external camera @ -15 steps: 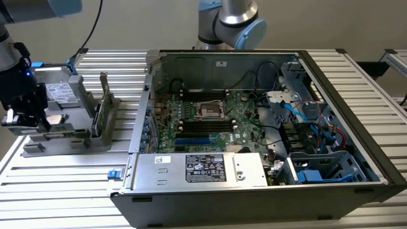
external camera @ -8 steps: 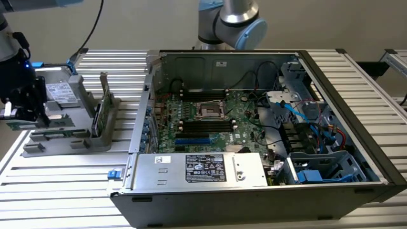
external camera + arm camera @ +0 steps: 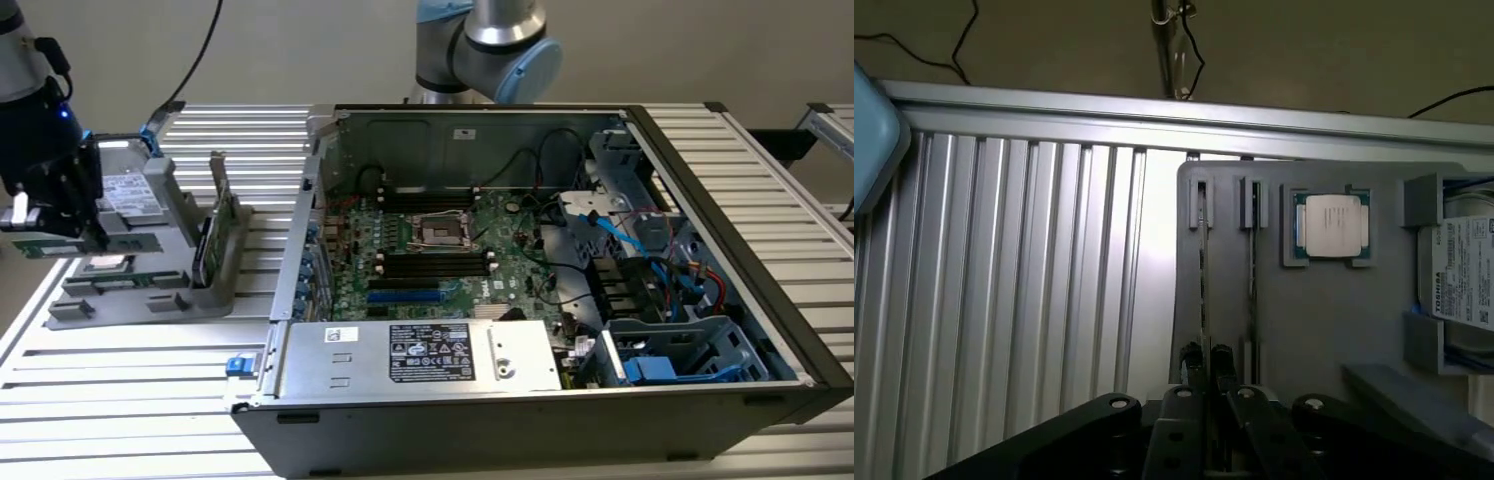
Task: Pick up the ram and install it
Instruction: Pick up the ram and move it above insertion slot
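In the exterior view my gripper (image 3: 47, 236) hangs at the far left, over the left end of the grey parts holder (image 3: 160, 295). It is shut on the ram (image 3: 38, 245), a thin green stick held level just below the fingers. The wrist view shows the black fingers (image 3: 1194, 357) pressed close together on the ram (image 3: 1204, 290), seen edge-on as a thin line above the holder (image 3: 1324, 310). The open computer case (image 3: 747, 260) lies to the exterior view's right, with the motherboard (image 3: 501, 225) and its dark memory slots (image 3: 427, 264) exposed.
The holder also carries a second upright green stick (image 3: 207, 235), a square silver processor (image 3: 1335, 224) and a grey drive with a white label (image 3: 1464, 272). The power supply (image 3: 414, 352) sits at the case's front. The slatted metal table (image 3: 120, 390) lies under everything.
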You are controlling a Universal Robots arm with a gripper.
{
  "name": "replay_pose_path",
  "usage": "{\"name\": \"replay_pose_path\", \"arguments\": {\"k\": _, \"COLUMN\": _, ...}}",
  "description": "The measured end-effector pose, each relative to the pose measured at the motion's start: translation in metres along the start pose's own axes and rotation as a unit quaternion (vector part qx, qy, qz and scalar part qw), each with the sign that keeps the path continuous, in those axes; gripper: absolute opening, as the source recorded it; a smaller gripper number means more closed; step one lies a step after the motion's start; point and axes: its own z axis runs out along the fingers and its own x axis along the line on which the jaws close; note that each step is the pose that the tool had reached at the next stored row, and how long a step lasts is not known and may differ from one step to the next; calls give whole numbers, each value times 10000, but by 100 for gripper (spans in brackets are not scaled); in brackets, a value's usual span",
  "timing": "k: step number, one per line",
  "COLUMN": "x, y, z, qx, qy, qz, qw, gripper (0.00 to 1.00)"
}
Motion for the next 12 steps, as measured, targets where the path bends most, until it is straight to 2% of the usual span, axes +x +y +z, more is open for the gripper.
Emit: {"name": "replay_pose_path", "arguments": {"k": 12, "x": 28, "y": -306, "z": -350, "qx": -163, "qy": -10, "qz": -16, "qw": 9999, "gripper": 14}}
